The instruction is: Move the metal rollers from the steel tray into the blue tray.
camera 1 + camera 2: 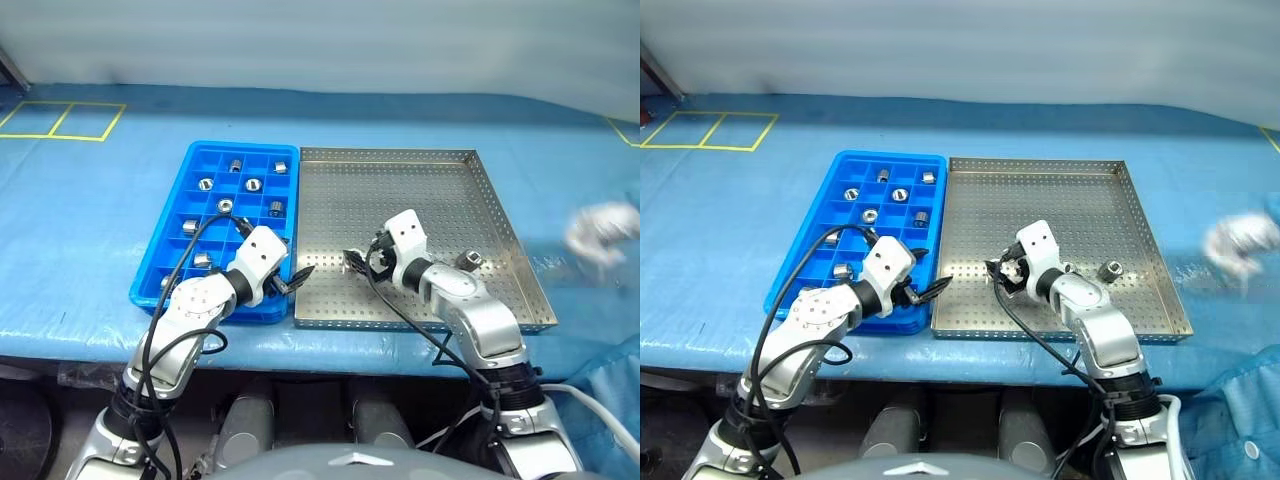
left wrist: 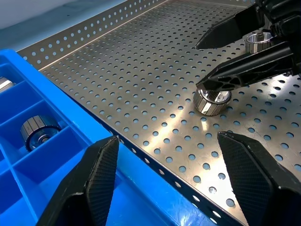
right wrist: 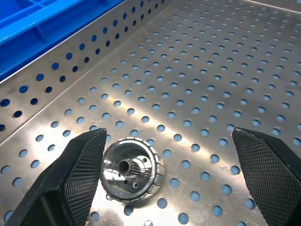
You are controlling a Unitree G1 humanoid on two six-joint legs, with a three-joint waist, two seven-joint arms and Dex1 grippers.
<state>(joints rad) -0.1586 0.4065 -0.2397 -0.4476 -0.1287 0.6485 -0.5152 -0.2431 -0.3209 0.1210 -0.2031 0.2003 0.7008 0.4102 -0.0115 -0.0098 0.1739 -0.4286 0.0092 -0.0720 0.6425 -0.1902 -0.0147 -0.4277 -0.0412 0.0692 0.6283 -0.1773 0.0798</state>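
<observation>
Blue-covered table (image 1: 90,250): blue tray (image 1: 283,305) (rollers (image 1: 250,185) inside), steel tray (image 1: 420,200) alongside

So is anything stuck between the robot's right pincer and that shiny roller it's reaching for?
No. The right pincer is open, and the metal roller lies between its fingers on the steel tray, close to one finger, with nothing else in the gap.

A blue-covered table (image 1: 90,250) bears the blue tray (image 1: 196,164) beside the steel tray (image 1: 490,200).
</observation>
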